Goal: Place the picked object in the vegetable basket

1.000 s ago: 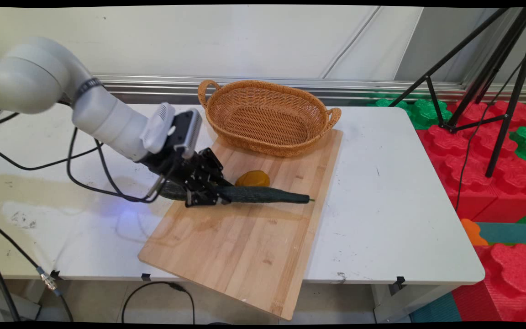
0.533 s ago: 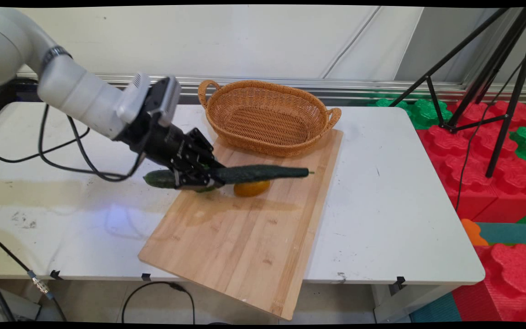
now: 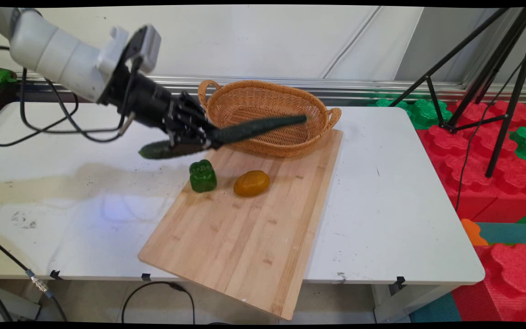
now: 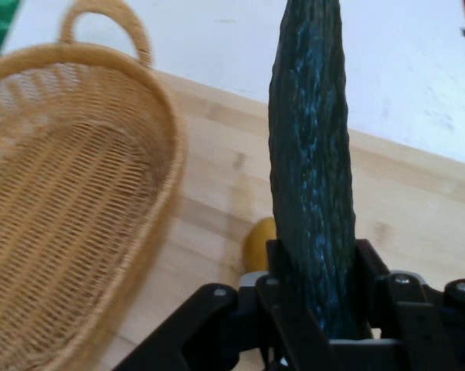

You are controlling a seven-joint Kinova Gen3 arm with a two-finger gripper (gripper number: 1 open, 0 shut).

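Observation:
My gripper point(image 3: 195, 138) is shut on a long dark green cucumber point(image 3: 244, 130), held in the air above the far left corner of the wooden cutting board point(image 3: 244, 237). The cucumber's far end reaches over the near rim of the wicker basket point(image 3: 267, 116). Looking along the hand, the cucumber point(image 4: 313, 170) rises from between the fingers point(image 4: 283, 282), with the basket point(image 4: 70, 209) to its left. Below the gripper, a green bell pepper point(image 3: 202, 176) and a yellow-orange lemon-like fruit point(image 3: 251, 183) lie on the board.
The board overhangs the white table's point(image 3: 395, 201) near edge. A black tripod point(image 3: 486, 82) stands right of the table over red and green foam blocks point(image 3: 486, 151). Black cables point(image 3: 48, 123) hang from the arm over the table's left side.
The gripper has lifted the cucumber off the board and carried it up toward the basket. The green pepper, hidden by the hand before, now shows.

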